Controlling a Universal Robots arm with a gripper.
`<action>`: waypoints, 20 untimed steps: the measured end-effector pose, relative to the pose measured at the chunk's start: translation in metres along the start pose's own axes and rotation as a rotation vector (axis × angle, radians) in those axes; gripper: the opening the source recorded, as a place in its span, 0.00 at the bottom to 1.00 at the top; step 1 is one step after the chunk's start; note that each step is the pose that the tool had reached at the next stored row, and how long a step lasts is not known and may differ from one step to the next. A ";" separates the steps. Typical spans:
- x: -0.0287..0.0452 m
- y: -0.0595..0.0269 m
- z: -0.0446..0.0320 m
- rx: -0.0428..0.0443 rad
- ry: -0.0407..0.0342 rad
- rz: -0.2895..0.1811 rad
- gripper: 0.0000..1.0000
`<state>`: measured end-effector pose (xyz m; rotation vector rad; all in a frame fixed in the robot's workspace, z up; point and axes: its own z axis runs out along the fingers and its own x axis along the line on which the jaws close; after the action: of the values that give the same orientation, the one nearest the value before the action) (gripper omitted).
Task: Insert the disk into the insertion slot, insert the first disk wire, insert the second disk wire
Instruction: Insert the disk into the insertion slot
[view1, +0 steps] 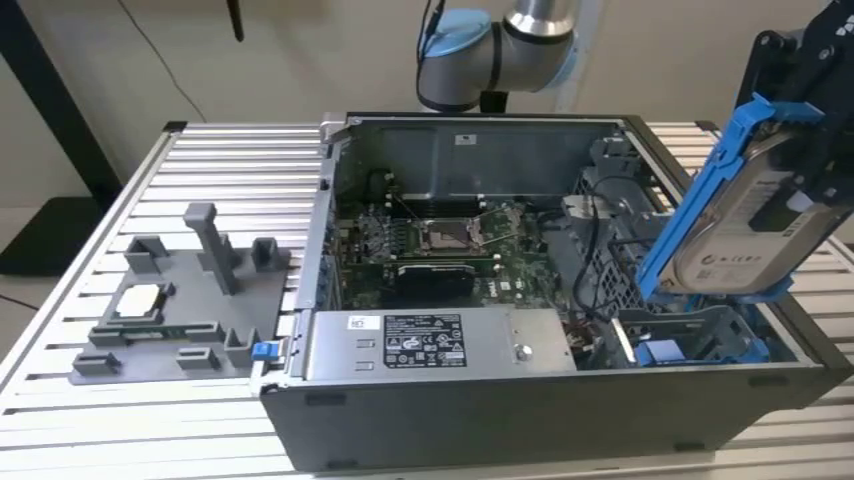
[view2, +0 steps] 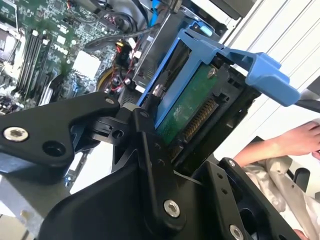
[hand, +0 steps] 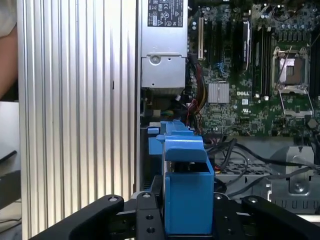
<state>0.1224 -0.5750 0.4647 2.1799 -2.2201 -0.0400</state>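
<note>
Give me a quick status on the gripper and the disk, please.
Gripper shut on the disk, held tilted above the case. Disk not yet in the insertion slot beneath. Black cables lie beside the slot.

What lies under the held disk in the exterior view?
Below the disk lies the grey drive cage with its insertion slot, blue fittings showing inside. The disk's lower edge covers the cage's far part, so nothing there can be told.
</note>
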 end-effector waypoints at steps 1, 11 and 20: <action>0.0004 -0.0002 0.0016 0.0004 -0.0001 0.000 1.00; 0.0034 -0.0011 0.0196 0.0141 -0.0003 0.000 1.00; 0.0040 -0.0015 0.0309 0.0180 -0.0181 -0.001 1.00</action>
<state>0.1226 -0.5791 0.4338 2.1981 -2.2381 -0.0400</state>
